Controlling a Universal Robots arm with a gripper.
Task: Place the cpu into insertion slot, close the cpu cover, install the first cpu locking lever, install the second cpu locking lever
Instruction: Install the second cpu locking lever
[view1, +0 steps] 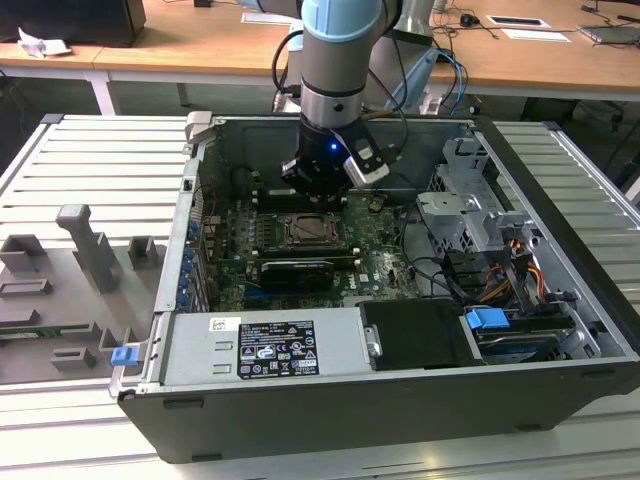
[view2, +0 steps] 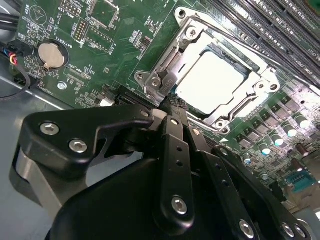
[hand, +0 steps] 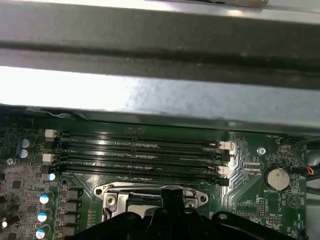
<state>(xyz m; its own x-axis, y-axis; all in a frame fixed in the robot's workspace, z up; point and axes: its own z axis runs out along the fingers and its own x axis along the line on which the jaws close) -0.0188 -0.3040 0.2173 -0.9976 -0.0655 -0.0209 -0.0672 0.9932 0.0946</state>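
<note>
Hovering over one cpu (view2: 212, 82) under one cpu cover (view2: 167, 57); gripper (view2: 172, 105) closed, whether on anything cannot be told.

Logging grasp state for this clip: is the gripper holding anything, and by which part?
Cannot be told. The gripper sits low at the cpu cover's edge, with the cpu already in its socket.

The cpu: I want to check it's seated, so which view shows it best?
The second wrist view: the cpu lies flat inside the cpu cover. In the exterior view it is a small dark square; in the first wrist view the arm hides most.
</note>
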